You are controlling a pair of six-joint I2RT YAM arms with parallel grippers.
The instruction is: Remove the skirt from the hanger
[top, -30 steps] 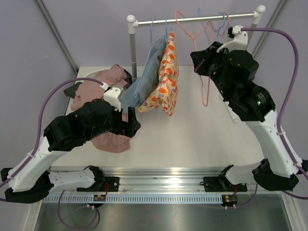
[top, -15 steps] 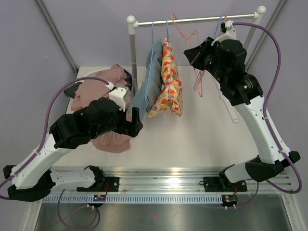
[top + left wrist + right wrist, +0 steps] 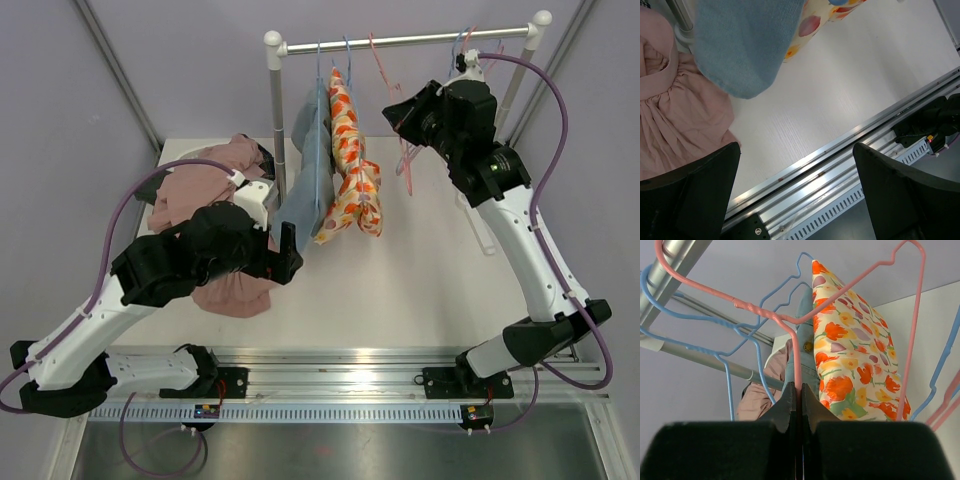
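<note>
Right gripper (image 3: 800, 390) pinching the pink hanger (image 3: 796, 360), fingers pressed together on the wire, left gripper (image 3: 797, 167) hovering spread wide (gripping nothing), denim skirt (image 3: 312, 170) hanging near the worktop's far edge

no legible txt, no labels, brands, nos. or signs readable in any cam view

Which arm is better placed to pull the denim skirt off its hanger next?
Left. The left gripper is open close to the hem of the denim skirt; the right gripper is shut on a bare pink hanger by the rail.
</note>
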